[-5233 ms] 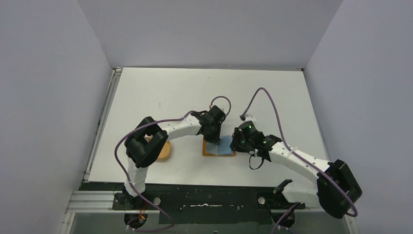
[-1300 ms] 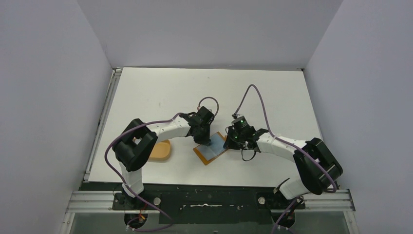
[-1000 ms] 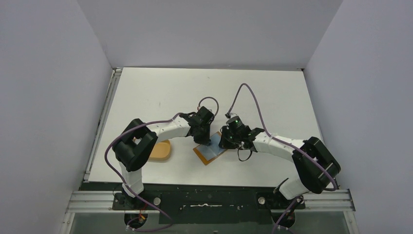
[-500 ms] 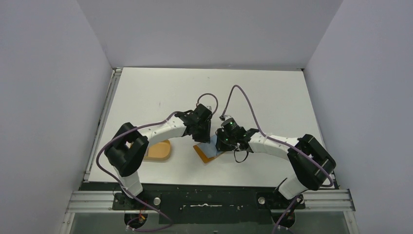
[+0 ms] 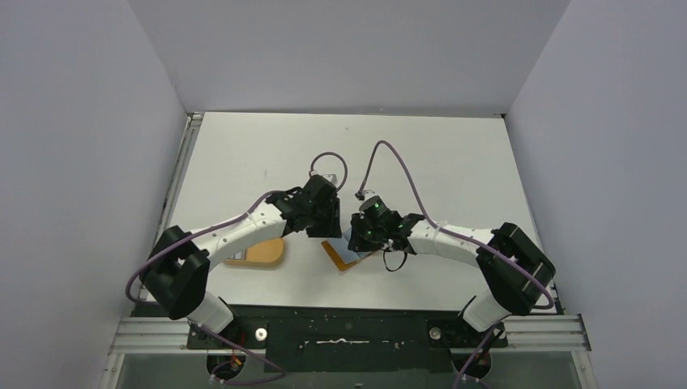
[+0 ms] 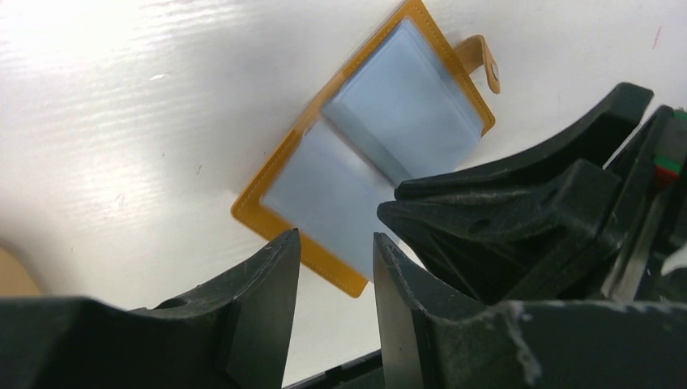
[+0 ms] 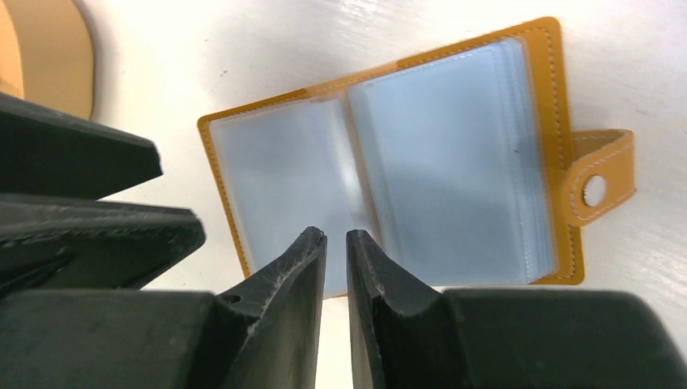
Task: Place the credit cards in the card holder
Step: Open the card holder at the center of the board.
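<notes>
The card holder (image 5: 347, 254) lies open on the table, tan-orange with pale clear sleeves, its tab to the right in the right wrist view (image 7: 454, 170). It also shows in the left wrist view (image 6: 405, 113). My left gripper (image 5: 326, 229) hovers over its left edge, jaws (image 6: 336, 235) a little apart and empty. My right gripper (image 5: 355, 241) hovers over the left sleeve, its jaws (image 7: 336, 232) almost together with nothing between them. The two grippers are close together, nearly touching. I cannot make out any credit cards.
The orange oval tray (image 5: 266, 253) sits left of the holder, partly under my left arm. Grey walls stand at the left, right and back of the white table (image 5: 454, 162). The black front rail (image 5: 348, 324) runs along the near edge.
Both grippers have moved left. The right gripper has come in over the holder beside the left gripper. My left elbow has swung down and left. The holder was turned counterclockwise earlier.
</notes>
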